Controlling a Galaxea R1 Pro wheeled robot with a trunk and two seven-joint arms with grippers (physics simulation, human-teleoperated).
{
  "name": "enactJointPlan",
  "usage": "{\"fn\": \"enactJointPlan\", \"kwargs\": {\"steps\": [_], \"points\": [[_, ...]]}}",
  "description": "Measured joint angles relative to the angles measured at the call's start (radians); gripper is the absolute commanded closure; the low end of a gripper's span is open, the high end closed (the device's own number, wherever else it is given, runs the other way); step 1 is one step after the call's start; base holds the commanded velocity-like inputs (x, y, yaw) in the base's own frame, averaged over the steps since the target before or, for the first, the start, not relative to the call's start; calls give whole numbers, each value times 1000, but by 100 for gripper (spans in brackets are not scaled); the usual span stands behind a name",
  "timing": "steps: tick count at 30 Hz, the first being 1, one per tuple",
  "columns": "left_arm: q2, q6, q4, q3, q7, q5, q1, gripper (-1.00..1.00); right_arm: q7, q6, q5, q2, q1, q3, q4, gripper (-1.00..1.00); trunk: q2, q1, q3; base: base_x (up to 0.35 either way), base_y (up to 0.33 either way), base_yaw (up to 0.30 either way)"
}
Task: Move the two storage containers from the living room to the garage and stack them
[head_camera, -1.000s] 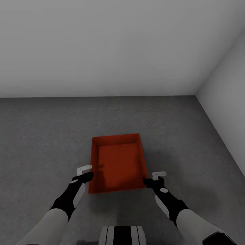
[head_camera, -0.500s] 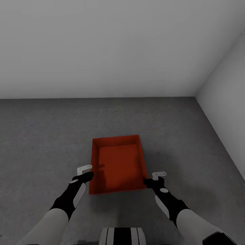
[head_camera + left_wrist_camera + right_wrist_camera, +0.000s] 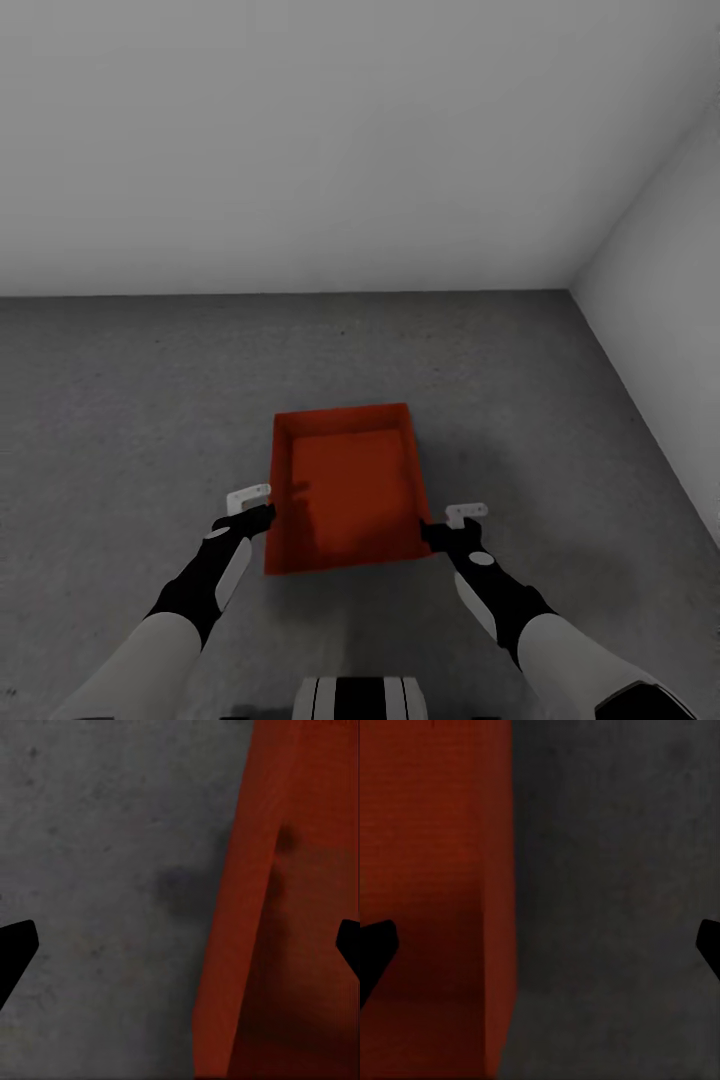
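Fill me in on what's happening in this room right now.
A two-armed robot stands over one orange-red storage container on the grey concrete floor, near a corner of white walls. The left gripper sits at the container's left wall and the right gripper at its right wall. In both wrist views, the fingers are spread wide, one on each side of the wall, not clamped.

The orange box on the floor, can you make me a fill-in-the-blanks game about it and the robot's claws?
1. The storage container sits on the grey ____.
2. Its inside holds ____.
3. The left claw and right claw are at its two ____ corners.
4. In each wrist view, a container wall stands between that claw's two ____.

Missing words: floor; nothing; near; fingers
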Motion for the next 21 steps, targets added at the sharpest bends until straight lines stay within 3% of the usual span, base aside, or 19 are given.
{"fn": "enactJointPlan", "kwargs": {"steps": [21], "points": [[0,0,0,0,0,0,0,-100,-1,0,-2,1,0,-1,-5,-100,147,-81,66,0,0,0]]}}
